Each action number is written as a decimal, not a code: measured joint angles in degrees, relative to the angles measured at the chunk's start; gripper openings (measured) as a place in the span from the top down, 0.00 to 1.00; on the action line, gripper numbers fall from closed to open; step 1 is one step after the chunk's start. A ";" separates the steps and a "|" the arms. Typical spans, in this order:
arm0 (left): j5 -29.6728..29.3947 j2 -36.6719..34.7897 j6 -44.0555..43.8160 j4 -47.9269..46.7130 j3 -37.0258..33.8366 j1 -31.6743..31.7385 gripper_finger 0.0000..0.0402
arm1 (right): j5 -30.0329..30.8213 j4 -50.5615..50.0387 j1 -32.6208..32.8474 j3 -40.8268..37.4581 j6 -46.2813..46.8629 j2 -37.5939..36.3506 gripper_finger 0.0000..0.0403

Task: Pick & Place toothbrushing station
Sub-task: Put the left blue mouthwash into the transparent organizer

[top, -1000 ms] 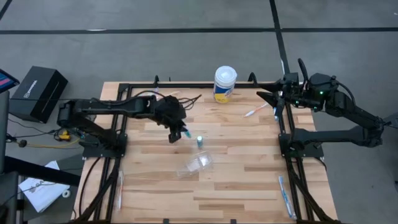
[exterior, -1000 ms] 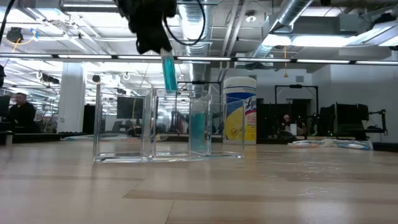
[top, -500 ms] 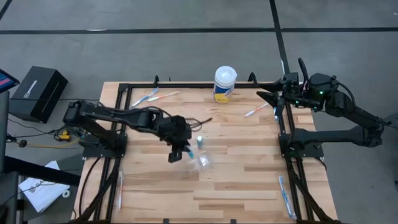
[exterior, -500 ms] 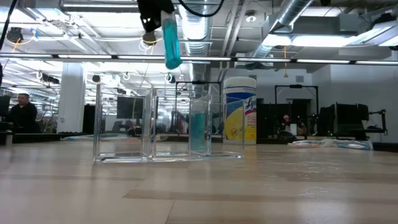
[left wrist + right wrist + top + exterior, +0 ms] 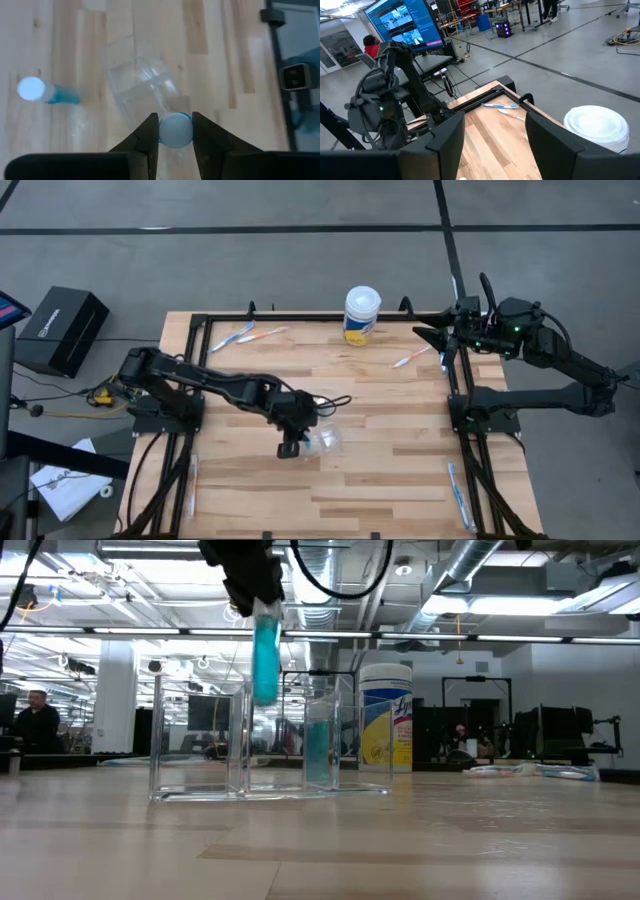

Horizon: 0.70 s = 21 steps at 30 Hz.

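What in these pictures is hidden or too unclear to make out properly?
- High view: the left gripper covers the teal tube it carries and part of the clear organizer.
- Left wrist view: only the tube's round cap shows between the fingers; its body is hidden.
- Low view: the arm is cut off by the top edge.
- High view: the toothbrushes are too small for detail.
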 joint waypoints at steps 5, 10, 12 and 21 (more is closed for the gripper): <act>-0.83 0.70 0.64 0.43 -0.17 0.80 0.80 | -0.09 -0.03 0.02 0.00 -0.02 -0.02 0.50; -1.34 0.74 0.83 0.83 -0.17 0.87 0.80 | -0.14 -0.06 0.01 0.00 -0.02 -0.02 0.50; -1.82 0.74 0.95 1.08 -0.18 0.76 0.80 | -0.15 -0.07 0.01 0.00 -0.04 -0.01 0.50; -3.24 0.79 -0.22 4.32 -4.59 0.55 0.80 | -0.15 -0.07 0.01 0.00 -0.17 0.00 0.50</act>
